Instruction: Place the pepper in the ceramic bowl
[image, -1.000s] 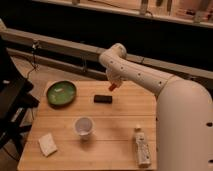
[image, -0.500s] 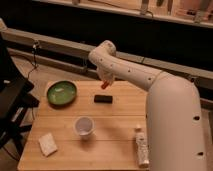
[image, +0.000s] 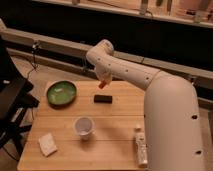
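Note:
A round green ceramic bowl (image: 61, 93) sits at the far left of the wooden table (image: 115, 135). The small orange-red pepper (image: 102, 84) hangs from my gripper (image: 102, 80) at the end of the white arm, above the table's back edge. The gripper is right of the bowl and just behind the flat black block (image: 102, 98). The gripper is mostly hidden behind the arm's wrist, with the pepper sticking out below it.
A white cup (image: 84, 126) stands mid-table. A folded white cloth (image: 48, 144) lies at the front left. A white bottle (image: 140, 146) lies at the front right. A dark chair (image: 10, 105) stands left of the table.
The arm has swung left along the table's back edge, carrying the pepper from right of the black block to just behind it, closer to the bowl.

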